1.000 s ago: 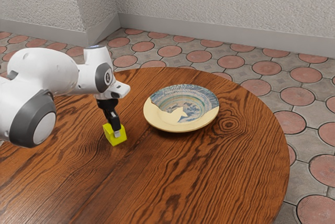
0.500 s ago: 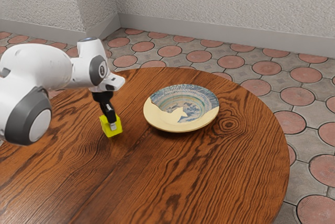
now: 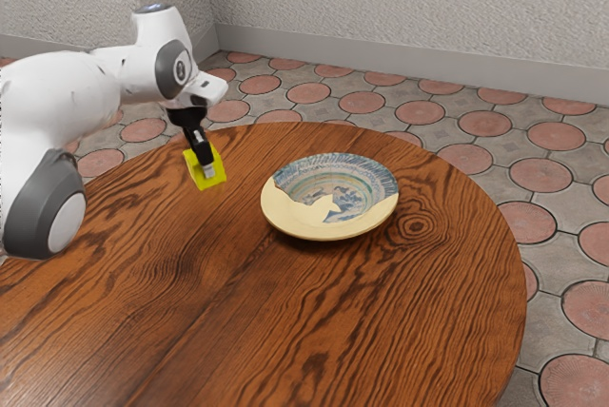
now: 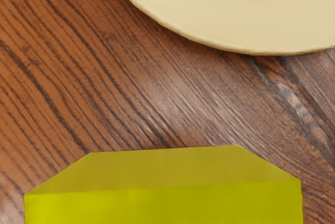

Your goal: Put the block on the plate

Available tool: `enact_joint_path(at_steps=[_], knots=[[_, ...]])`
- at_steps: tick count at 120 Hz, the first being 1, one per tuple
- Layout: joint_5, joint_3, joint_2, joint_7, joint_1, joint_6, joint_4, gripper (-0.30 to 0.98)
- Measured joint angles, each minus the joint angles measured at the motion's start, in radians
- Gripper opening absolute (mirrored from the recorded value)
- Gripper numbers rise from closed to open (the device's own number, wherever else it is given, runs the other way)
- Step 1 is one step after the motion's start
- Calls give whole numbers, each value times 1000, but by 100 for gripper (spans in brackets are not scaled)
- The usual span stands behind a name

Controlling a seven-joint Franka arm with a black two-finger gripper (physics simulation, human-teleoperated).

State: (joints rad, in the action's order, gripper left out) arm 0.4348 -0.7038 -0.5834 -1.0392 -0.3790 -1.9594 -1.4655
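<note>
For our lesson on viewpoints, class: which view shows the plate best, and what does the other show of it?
The exterior view: the plate is there whole, blue pattern and cream areas, nothing in front of it. The wrist view gives a cream part of it, cut off by the picture's edge.

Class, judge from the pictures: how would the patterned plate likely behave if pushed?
The plate would probably slide rather than roll, since it lies flat on the wooden table. Its wide, shallow form makes tipping unlikely. Its thin rim may chip if knocked.
</note>
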Motion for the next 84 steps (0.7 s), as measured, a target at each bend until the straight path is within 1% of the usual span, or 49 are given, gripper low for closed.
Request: enact_joint_path(at_steps=[17,37,61,84], knots=[[-4,2,-31,0,5,34,98,40],[-2,35,-75,1,13,57,174,40],[-6,110,-99,8,20,68,223,40],[-35,191,-115,20,29,71,243,40]])
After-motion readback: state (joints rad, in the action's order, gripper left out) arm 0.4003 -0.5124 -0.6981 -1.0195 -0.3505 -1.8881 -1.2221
